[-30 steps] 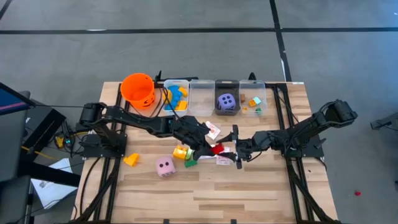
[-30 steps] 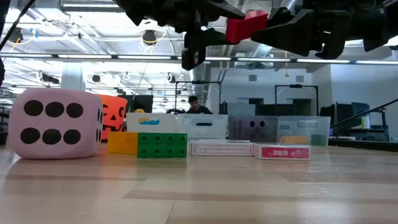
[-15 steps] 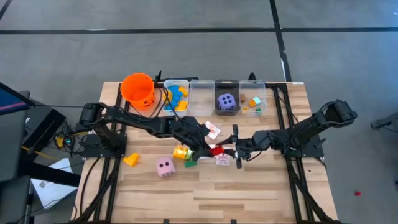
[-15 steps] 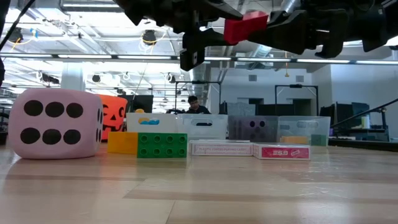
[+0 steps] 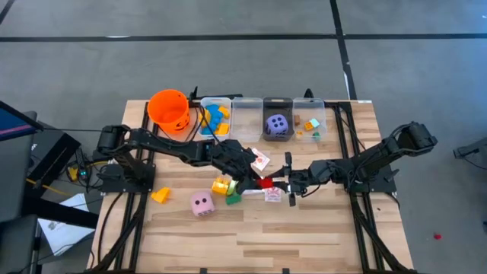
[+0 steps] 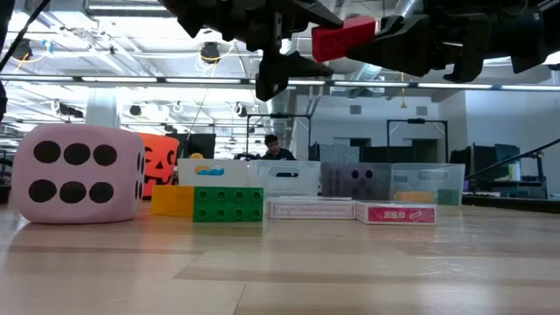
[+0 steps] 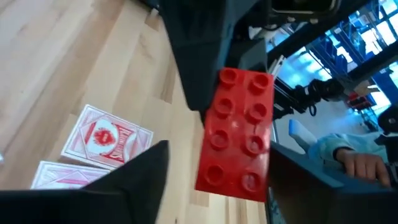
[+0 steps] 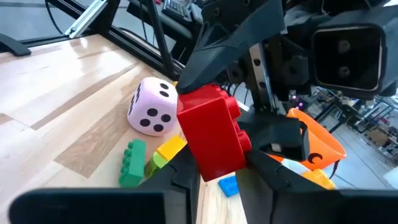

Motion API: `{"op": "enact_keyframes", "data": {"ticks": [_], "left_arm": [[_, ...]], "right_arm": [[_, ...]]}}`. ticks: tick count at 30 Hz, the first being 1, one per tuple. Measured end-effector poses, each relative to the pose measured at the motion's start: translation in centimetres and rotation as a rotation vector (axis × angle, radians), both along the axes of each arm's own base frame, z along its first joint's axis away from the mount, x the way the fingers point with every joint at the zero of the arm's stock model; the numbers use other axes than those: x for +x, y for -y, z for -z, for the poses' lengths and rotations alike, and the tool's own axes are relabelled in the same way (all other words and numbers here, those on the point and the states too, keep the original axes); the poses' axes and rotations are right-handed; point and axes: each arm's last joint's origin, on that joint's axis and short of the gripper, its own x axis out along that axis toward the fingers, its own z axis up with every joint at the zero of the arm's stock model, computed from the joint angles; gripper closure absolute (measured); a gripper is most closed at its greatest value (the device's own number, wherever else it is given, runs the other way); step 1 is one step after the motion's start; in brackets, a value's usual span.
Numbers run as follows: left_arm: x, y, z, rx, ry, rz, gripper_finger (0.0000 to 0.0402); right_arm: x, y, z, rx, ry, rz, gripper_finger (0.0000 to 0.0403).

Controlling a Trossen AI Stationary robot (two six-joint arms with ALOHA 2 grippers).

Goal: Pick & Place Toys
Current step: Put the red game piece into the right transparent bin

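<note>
Wood-plank table (image 5: 304, 236) sits mid-frame in the high view, grey floor all round; low view looks past it into a workshop w/ ceiling lights and a person (image 6: 273, 147) seated far back, centre.

Both arms meet over the table's centre. Right gripper (image 8: 214, 165) comes in from the right and has its fingers clamped on a red block (image 5: 265, 183), held up in the air, top centre of the low view. Left gripper (image 5: 248, 180) reaches in from the left, right next to that block; its fingers (image 7: 134, 180) stand apart on either side of the block and, from the left wrist view, look clear of it – nothing gripped.

On the table below: two pink-and-white cards (image 7: 106, 138), a green block (image 6: 227, 204) w/ a yellow block (image 6: 172, 200) beside it, and a pink die (image 6: 77, 173) at the low view's left. Another yellow piece (image 5: 160, 195) lies further left in the high view.

Upper edge of the table: orange bucket (image 5: 169, 109) at left, then a row of clear bins (image 5: 246, 114) – blue and yellow blocks (image 5: 217, 120) in the first, purple die (image 5: 277, 123) in the third, small bits (image 5: 311, 125) in the last.
</note>
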Motion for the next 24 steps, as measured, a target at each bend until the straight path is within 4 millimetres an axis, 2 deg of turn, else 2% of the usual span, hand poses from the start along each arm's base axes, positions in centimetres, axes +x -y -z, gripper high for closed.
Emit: {"op": "enact_keyframes", "data": {"ticks": [4, 9, 12, 16, 21, 24], "left_arm": [[-0.2, -0.5, -0.4, -0.002, 0.008, -0.006, 0.0091], [-1.4, -1.5, -2.2, 0.000, 0.016, -0.016, 0.0060], [-2.9, -2.4, -3.7, 0.052, 0.026, -0.013, 0.0056], [-5.0, -3.5, -6.5, 0.160, 0.098, -0.044, 0.0060], [-7.1, -4.4, -9.5, 0.391, 0.210, -0.183, 0.0067], [-7.9, -4.7, -10.3, 0.507, 0.211, -0.293, 0.0072]], "right_arm": [[0.0, 0.1, 0.0, 0.036, 0.000, 0.044, 0.0329], [0.1, 0.7, -0.1, 0.111, 0.021, 0.200, 0.0328], [0.1, 1.5, -0.1, 0.175, 0.036, 0.332, 0.0328], [0.0, 3.4, -0.1, 0.283, 0.095, 0.597, 0.0328], [-0.2, 5.9, 0.1, 0.314, 0.146, 0.856, 0.0328], [-0.4, 7.6, 0.3, 0.285, 0.166, 1.012, 0.0328]]}}
